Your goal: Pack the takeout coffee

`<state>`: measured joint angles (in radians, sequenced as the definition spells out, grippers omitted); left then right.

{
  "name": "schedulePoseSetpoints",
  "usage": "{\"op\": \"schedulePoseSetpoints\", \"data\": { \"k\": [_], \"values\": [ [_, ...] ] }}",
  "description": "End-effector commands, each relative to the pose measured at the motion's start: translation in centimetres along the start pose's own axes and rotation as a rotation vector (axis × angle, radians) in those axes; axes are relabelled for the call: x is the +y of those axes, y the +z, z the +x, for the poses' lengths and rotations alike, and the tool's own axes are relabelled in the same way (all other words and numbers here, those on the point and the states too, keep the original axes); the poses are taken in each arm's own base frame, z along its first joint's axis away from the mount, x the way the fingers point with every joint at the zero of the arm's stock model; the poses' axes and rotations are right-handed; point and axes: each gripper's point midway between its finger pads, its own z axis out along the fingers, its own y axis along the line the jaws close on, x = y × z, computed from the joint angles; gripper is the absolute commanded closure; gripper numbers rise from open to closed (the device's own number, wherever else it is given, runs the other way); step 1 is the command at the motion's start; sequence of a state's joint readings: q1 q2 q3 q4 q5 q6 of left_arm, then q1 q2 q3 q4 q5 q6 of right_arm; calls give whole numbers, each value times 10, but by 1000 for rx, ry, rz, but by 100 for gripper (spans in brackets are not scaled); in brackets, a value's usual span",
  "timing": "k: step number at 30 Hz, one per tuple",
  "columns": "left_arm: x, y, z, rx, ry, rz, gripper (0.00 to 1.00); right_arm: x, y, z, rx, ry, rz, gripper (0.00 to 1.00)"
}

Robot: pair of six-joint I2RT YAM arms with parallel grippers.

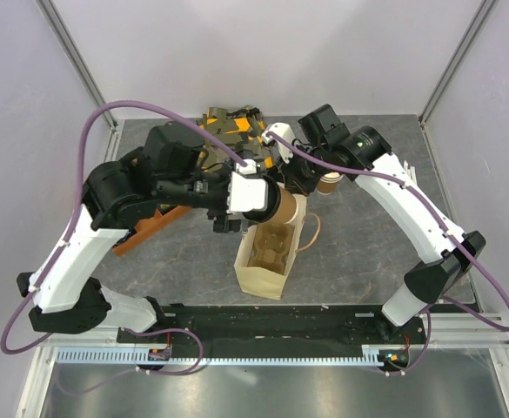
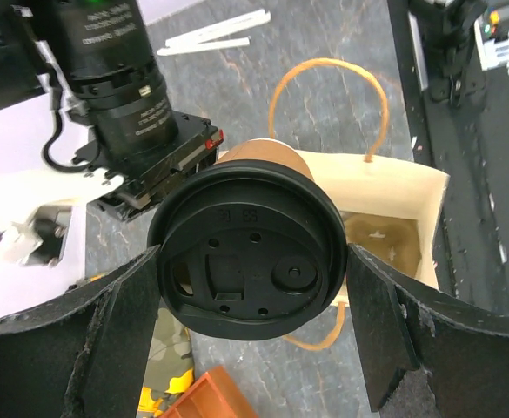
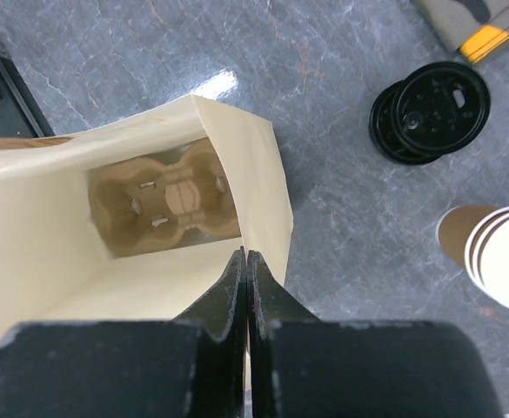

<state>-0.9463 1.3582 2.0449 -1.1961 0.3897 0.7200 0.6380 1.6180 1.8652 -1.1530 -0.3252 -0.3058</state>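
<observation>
Left arm [image 1: 106, 200] crooked inward; jaws clasp takeout coffee [image 2: 250, 261]

Top cam overhead; wrist cams close; all share bag [image 3: 267, 187].

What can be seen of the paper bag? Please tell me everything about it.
The paper bag is pale tan and stands upright on the grey table, mouth open. Two brown cord handles are fixed at its rim. At its bottom lies an empty pulp cup carrier. The right gripper is shut on one wall's top edge. The takeout coffee, gripped by the left gripper, hangs over the mouth, not yet inside.
</observation>
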Motion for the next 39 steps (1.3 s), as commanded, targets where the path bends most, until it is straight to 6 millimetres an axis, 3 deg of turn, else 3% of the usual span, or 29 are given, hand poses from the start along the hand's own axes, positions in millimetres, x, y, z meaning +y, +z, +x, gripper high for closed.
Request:
{"op": "schedulePoseSetpoints", "data": {
  "k": [1, 9, 17, 22, 32, 39],
  "values": [
    [8, 10, 13, 73, 71, -31, 39, 7, -9, -4, -5, 42, 10, 100],
    [-6, 32, 51, 225, 144, 6, 41, 13, -12, -6, -16, 44, -3, 100],
    [-10, 60, 76, 347, 158, 13, 42, 13, -17, -14, -38, 43, 10, 100],
    [-17, 79, 96, 414, 185, 13, 43, 23, -25, -20, -73, 16, -3, 100],
    [-41, 103, 127, 478, 209, 57, 43, 48, -27, -9, -112, -81, -22, 100],
    [-53, 116, 146, 520, 211, 87, 44, 55, -25, -3, -117, -76, -31, 100]
  ]
}}
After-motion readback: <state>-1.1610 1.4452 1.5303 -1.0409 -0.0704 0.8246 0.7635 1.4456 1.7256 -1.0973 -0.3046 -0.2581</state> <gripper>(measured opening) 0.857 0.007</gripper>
